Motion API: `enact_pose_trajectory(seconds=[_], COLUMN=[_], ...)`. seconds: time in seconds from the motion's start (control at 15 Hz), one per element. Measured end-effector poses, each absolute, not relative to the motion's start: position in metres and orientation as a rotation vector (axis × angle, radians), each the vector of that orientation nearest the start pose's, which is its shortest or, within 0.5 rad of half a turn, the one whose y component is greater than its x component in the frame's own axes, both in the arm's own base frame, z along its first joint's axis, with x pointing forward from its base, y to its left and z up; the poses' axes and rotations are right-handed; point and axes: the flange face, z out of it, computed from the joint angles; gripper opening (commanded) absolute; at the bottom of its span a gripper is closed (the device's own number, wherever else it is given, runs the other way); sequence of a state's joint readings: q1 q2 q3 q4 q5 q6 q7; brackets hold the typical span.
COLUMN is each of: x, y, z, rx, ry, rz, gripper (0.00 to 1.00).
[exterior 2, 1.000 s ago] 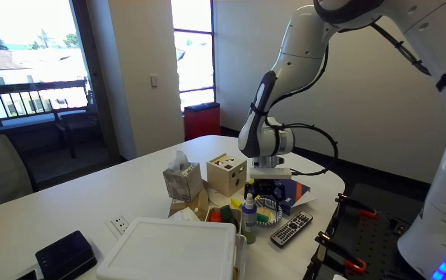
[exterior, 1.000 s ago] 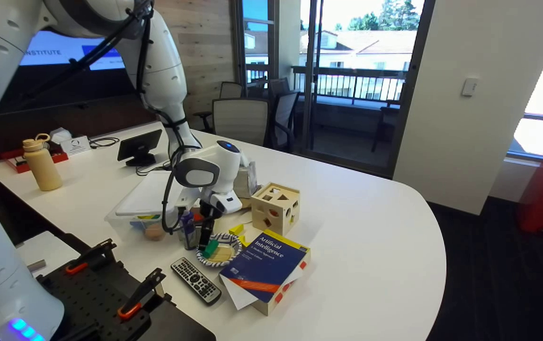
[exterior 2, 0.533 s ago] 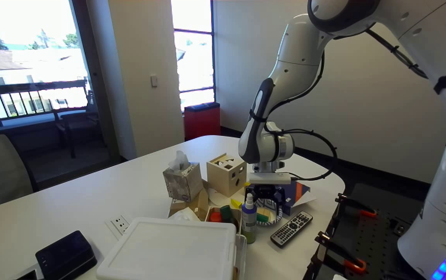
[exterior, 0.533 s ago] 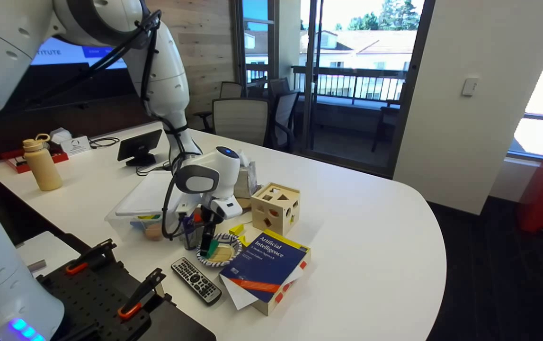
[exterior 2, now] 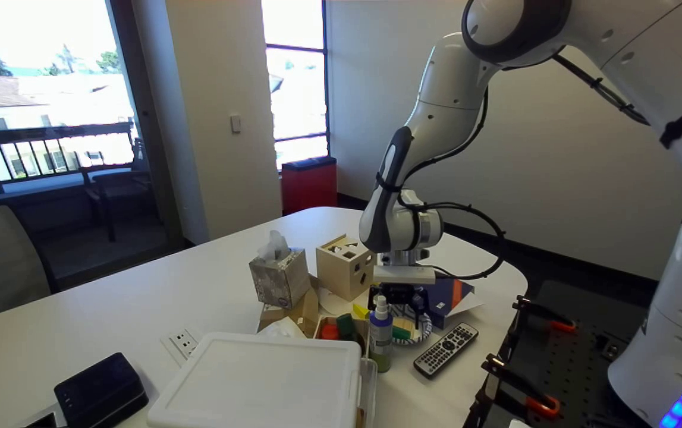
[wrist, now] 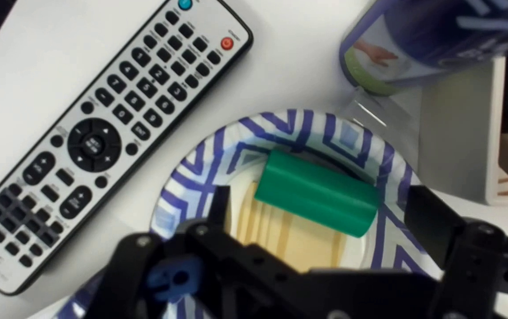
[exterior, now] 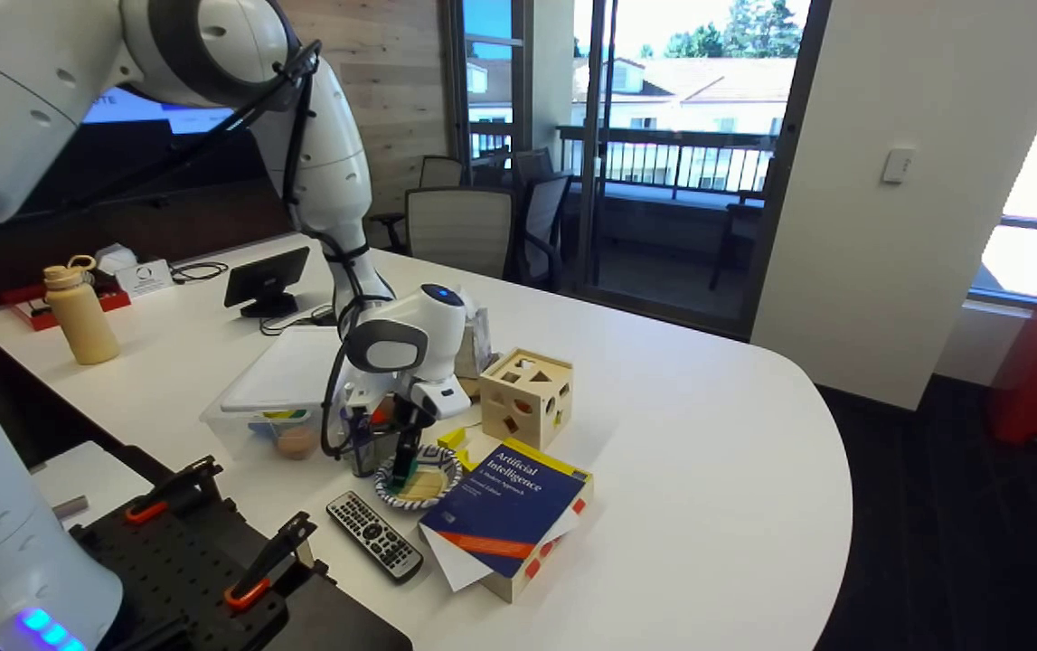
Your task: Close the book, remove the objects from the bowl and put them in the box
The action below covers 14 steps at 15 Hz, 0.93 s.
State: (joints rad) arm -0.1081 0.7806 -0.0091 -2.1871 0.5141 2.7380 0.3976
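Wrist view: the gripper (wrist: 319, 207) is spread wide over the bowl (wrist: 311, 126), the green cylinder (wrist: 316, 192) seen between its fingers, and nothing is gripped. The cylinder is laid on its side inside the bowl, partly over a pale yellow striped surface (wrist: 289, 237). The remote (wrist: 103, 146) is placed just beside the bowl, and the spray bottle (wrist: 413, 44) is stood near it, next to the beige container (wrist: 453, 146), in which red and green pieces (exterior 2: 330, 331) are seen in an exterior view. The tan cardboard box (exterior 2: 311, 312) is seen there too, near the tissue box (exterior 2: 281, 279). In both exterior views the book (exterior: 509, 506) is shown close to the bowl, its blue cover laid over its pages, with a white sheet (exterior: 457, 565) jutting out from underneath
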Motion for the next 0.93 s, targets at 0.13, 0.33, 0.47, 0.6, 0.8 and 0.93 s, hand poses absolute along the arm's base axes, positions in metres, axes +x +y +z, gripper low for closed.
enact_pose_trajectory(seconds=[0.13,0.33,0.47,0.6,0.8,0.93], x=[0.48,0.476,0.473,0.472,0.472,0.472], y=[-0.077,-0.078,-0.078,-0.078,-0.077,-0.077], z=[0.007,0.0,-0.004,-0.007,-0.008,-0.008], rx=[-2.629,-2.614,-2.606,-2.599,-2.598,-2.597], ry=[1.481,1.529,1.556,1.575,1.578,1.578], rz=[0.364,0.384,0.397,0.405,0.406,0.406], gripper=[1.0,1.0,1.0,1.0,1.0,1.0])
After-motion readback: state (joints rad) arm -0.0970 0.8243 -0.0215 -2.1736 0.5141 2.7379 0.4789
